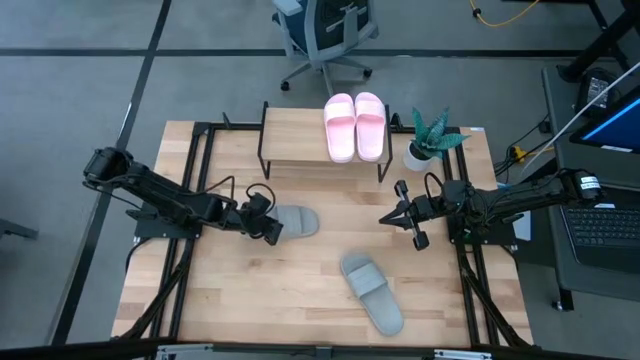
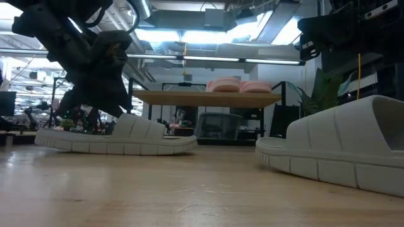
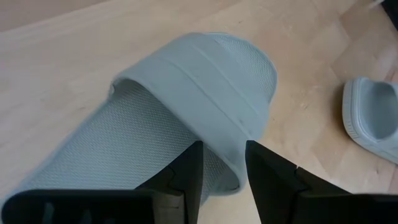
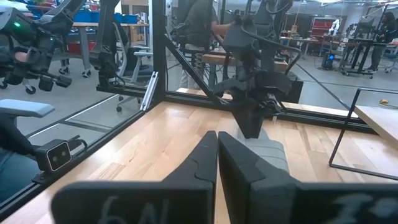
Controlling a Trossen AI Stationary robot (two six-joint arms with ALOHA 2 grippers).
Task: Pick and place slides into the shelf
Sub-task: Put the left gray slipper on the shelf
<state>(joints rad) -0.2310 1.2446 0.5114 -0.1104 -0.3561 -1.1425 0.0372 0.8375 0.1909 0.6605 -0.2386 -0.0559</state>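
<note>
Left gripper (image 1: 268, 226) low over table (image 1: 230, 300), fingers (image 3: 186, 174) part open astride strap edge of grey-green slide (image 1: 293, 221) at table middle, sole flat on wood; second grey-green slide (image 1: 372, 292) lies loose nearer front edge, well apart; two pink slides (image 1: 355, 126) sit side by side on shelf (image 1: 290, 135) top board; right gripper (image 1: 408, 214) hovers right of centre, fingers pressed together, holding nothing; potted plant (image 1: 428, 138) just beside shelf.

left gripper (image 1: 272, 229) low, right gripper (image 1: 392, 217) closed
</note>
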